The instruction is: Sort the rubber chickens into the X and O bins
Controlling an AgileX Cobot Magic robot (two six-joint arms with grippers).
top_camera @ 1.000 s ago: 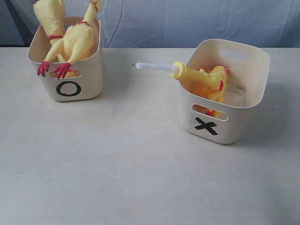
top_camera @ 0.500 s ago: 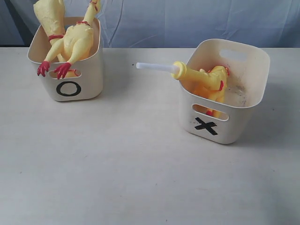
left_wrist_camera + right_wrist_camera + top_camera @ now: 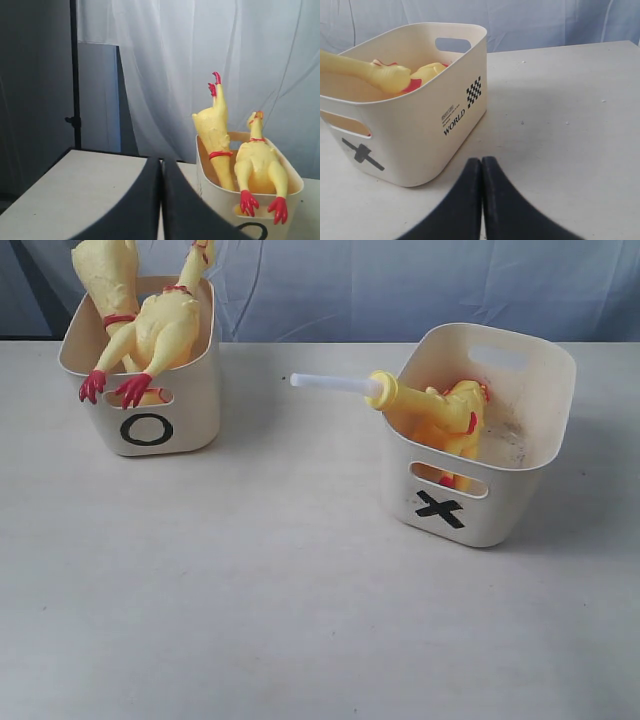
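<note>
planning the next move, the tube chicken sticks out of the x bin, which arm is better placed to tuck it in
Probably right: the right gripper faces the X bin holding that chicken, while the left gripper faces the O bin.

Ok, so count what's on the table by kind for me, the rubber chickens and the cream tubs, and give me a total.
Yellow rubber chickens: 4. These are the tall pale chicken and the plump chicken with red feet in the O tub, and the chicken with the white tube and another under it in the X tub.
Cream plastic tubs: 2. These are the O tub and the X tub.
Total: 6
</note>
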